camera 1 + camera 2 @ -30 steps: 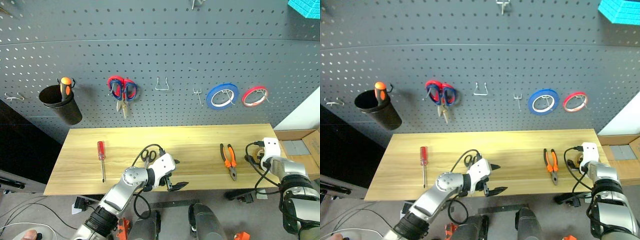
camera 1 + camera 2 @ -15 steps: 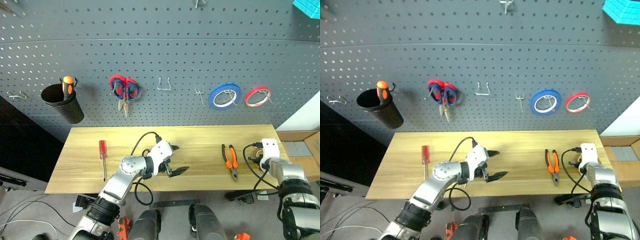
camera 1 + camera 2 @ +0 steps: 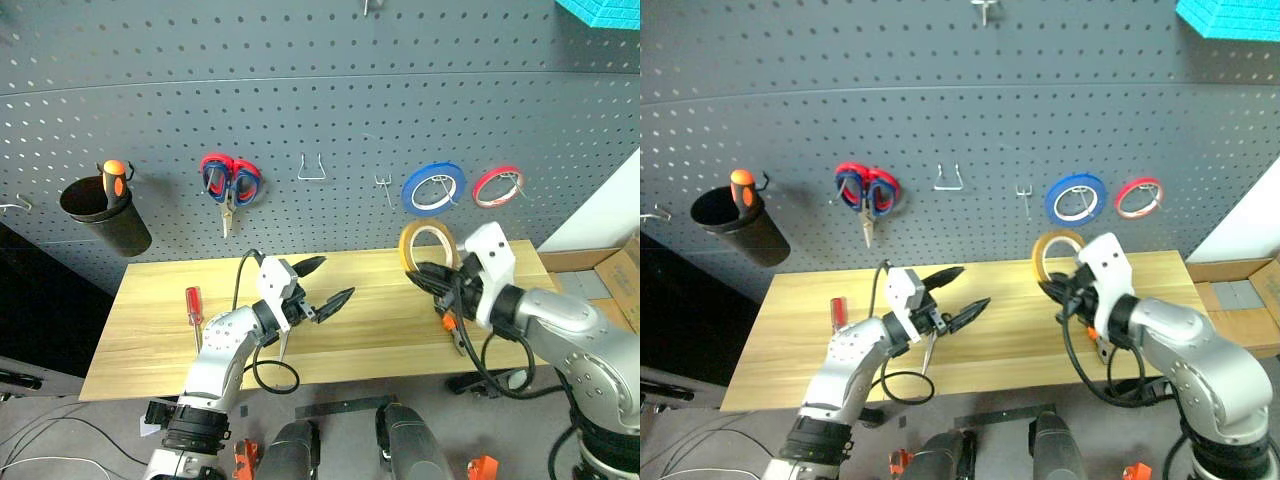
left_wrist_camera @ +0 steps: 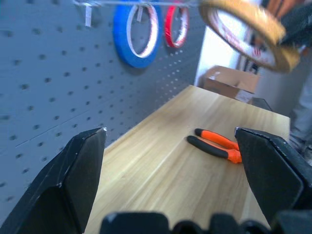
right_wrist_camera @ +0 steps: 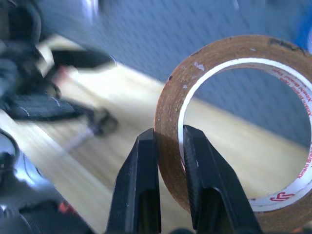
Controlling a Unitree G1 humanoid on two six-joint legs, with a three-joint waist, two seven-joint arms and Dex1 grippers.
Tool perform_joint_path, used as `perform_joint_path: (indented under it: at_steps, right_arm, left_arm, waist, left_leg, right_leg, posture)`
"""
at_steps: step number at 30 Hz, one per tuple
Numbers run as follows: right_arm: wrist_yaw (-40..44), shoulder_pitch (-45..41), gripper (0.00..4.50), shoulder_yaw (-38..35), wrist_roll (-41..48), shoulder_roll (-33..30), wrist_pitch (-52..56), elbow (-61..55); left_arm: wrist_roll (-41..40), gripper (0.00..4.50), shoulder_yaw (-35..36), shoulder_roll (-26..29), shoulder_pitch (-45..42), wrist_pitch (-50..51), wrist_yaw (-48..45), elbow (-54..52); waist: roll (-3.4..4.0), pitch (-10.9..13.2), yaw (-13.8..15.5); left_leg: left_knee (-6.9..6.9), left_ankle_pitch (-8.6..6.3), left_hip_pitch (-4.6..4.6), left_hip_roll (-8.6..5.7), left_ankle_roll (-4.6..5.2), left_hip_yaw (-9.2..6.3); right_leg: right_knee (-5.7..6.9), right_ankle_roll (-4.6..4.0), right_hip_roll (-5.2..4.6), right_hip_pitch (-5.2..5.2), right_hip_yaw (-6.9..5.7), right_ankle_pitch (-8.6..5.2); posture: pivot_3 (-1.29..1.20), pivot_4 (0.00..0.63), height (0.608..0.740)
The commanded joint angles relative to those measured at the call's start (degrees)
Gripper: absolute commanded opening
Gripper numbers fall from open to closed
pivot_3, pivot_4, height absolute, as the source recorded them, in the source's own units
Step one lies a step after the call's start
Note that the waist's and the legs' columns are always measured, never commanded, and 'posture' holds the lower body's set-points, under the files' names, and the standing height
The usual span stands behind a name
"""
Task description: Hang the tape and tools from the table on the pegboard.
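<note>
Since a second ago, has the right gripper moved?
Yes. The right gripper has come in from the table's right end and now holds the tan tape roll upright above the pliers, nearer the pegboard.

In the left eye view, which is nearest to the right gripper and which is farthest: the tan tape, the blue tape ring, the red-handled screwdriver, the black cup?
From the right gripper:
1. Tan tape, held in its fingers.
2. Blue tape ring, hanging on the pegboard just above.
3. Red-handled screwdriver, on the table's left part.
4. Black cup, far left on the pegboard.
</note>
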Motion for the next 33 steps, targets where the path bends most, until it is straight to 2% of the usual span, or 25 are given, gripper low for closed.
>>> perform_joint_path:
  at_steps: [1,10,17,19,21,25,26,27,28,30,31,33]
  right_arm:
    - [-2.5,-3.3,0.10,1.4,-1.7,0.4,-2.4,1.2]
    - [-2.9,-7.6,0.10,8.2,-5.0,2.8,-9.1,9.9]
    - [-3.7,-11.9,0.10,15.1,-13.1,6.4,-18.6,24.2]
    - [-4.7,-13.0,0.81,15.3,-15.0,7.6,-20.4,28.2]
    - [-5.1,-13.6,1.31,15.8,-16.6,8.5,-22.0,31.1]
    - [-4.3,-13.3,2.68,15.7,-17.3,9.0,-21.7,30.9]
    - [-3.7,-12.7,2.93,15.4,-16.8,8.5,-20.7,29.6]
    - [-2.7,-12.1,3.38,15.2,-15.9,7.7,-19.2,28.1]
    - [-1.0,-11.0,3.57,15.1,-14.7,6.1,-16.7,25.6]
    - [2.0,-8.3,4.28,14.5,-12.0,2.2,-11.2,20.6]
    - [3.9,-6.3,4.48,13.8,-10.0,-0.2,-8.3,17.9]
    - [7.5,-0.3,4.48,11.9,-7.0,-5.2,-5.7,13.5]
  left_arm:
    - [-0.6,4.50,1.4,-0.2,0.9,-1.3,1.9,-3.3]
    - [0.8,4.50,1.2,-0.9,2.4,-2.3,5.6,-4.3]
    - [1.4,4.50,1.4,-0.4,3.1,-2.7,7.1,-4.9]
    - [1.7,4.50,1.5,-0.4,3.0,-2.7,7.7,-4.8]
    - [2.0,4.50,1.1,-0.6,2.7,-3.2,8.1,-4.4]
    - [2.1,4.50,0.0,-1.2,1.6,-3.4,8.0,-3.9]
    - [2.3,4.50,-0.5,-1.1,1.3,-3.3,7.5,-3.8]
    - [2.5,4.50,-1.0,-0.9,1.1,-3.3,7.0,-3.6]
    - [2.7,4.50,-1.5,-0.8,1.0,-3.5,6.5,-3.3]
    - [3.3,4.50,-2.3,-0.6,0.8,-3.5,6.0,-2.5]
    - [4.2,4.50,-3.1,-0.1,0.8,-3.8,5.6,-1.8]
    - [8.0,4.50,-5.3,1.5,1.3,-6.7,4.6,0.6]
  waist:
    - [-0.03,0.0,0.1]
    - [-0.02,-0.1,0.2]
    - [-0.03,-0.5,0.2]
    - [-0.04,-0.5,0.2]
    - [-0.04,-0.5,0.2]
    - [-0.03,-0.5,0.3]
    - [-0.04,-0.5,0.3]
    - [-0.03,-0.5,0.3]
    - [-0.04,-0.5,0.3]
    - [-0.04,-0.5,0.4]
    - [-0.04,-0.5,0.5]
    - [-0.08,-0.5,0.5]
  left_leg:
    - [-0.01,0.00,-0.01,0.00,0.00,-0.01]
    - [-0.04,0.00,-0.25,-0.07,0.00,-0.08]
    - [0.02,0.01,-0.19,-0.06,-0.01,-0.03]
    - [0.03,0.01,-0.20,-0.06,-0.01,-0.03]
    - [0.03,0.01,-0.20,-0.07,-0.01,-0.01]
    - [0.04,0.01,-0.20,-0.07,-0.01,-0.05]
    - [0.03,0.01,-0.20,-0.07,-0.01,-0.05]
    - [0.03,0.01,-0.21,-0.07,-0.01,-0.06]
    - [0.03,0.01,-0.21,-0.07,-0.01,-0.06]
    - [0.03,0.00,-0.26,-0.08,0.00,-0.09]
    - [0.04,0.00,-0.26,-0.08,0.00,-0.11]
    - [0.07,-0.02,-0.30,-0.10,0.03,-0.14]
  right_leg:
    - [-0.02,0.00,0.00,0.00,-0.01,0.00]
    - [0.02,-0.33,-0.01,-0.22,-0.03,0.20]
    - [0.09,-0.33,0.22,-0.21,-0.01,0.21]
    - [0.09,-0.34,0.23,-0.21,0.00,0.22]
    - [0.09,-0.34,0.24,-0.21,0.02,0.23]
    - [0.11,-0.36,0.24,-0.22,0.02,0.24]
    - [0.11,-0.36,0.24,-0.23,0.02,0.24]
    - [0.11,-0.36,0.24,-0.23,0.01,0.24]
    - [0.11,-0.36,0.24,-0.23,0.02,0.24]
    - [0.09,-0.36,0.23,-0.23,0.01,0.23]
    - [0.07,-0.36,0.23,-0.21,0.00,0.23]
    - [0.05,-0.36,0.21,-0.21,0.00,0.23]
  posture:
    - [-0.27,0.187,0.740]
    - [-0.23,0.160,0.740]
    - [-0.20,0.148,0.740]
    - [-0.19,0.153,0.740]
    - [-0.19,0.154,0.740]
    - [-0.19,0.169,0.740]
    - [-0.19,0.176,0.740]
    - [-0.19,0.180,0.740]
    - [-0.20,0.186,0.740]
    - [-0.21,0.196,0.740]
    - [-0.21,0.196,0.740]
    - [-0.22,0.215,0.740]
